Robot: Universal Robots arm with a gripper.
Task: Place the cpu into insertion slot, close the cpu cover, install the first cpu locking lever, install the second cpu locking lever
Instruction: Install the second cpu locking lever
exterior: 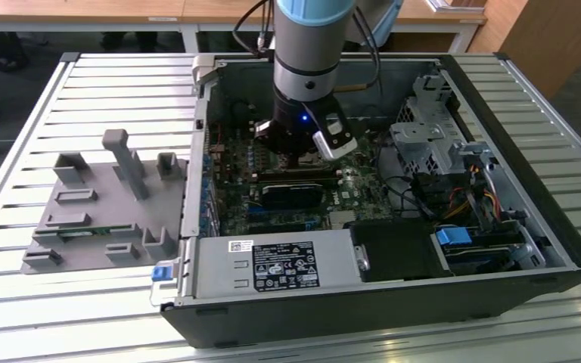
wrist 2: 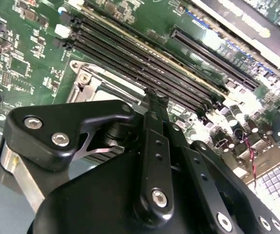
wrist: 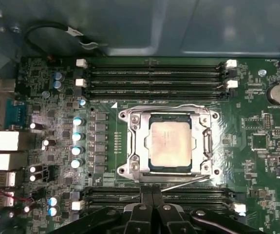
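In the first wrist view the cpu (wrist: 171, 141) lies flat in the insertion slot (wrist: 149, 168), its pale silver top showing through the window of the cpu cover (wrist: 136, 141). The silvery cover lies down flat over the socket. Thin wire levers run along two opposite sides of the frame (wrist: 164, 107) (wrist: 181, 181). My gripper (wrist: 152, 196) sits just off the socket's edge, over a bank of memory slots, shut with nothing between its fingers. In the second wrist view the gripper (wrist 2: 153, 95) hides most of the socket; one corner (wrist 2: 84, 79) shows. In the exterior view the gripper (exterior: 293, 160) hangs inside the open computer case.
Black memory slots (wrist: 154, 73) run on both sides of the socket. Capacitors (wrist: 76, 136) and a coin battery (wrist: 277, 92) stand on the green board. Inside the case are a long black block (exterior: 296, 193), a power supply (exterior: 270, 265) and drive bays (exterior: 432, 144). A grey fixture (exterior: 99, 204) lies on the slatted table.
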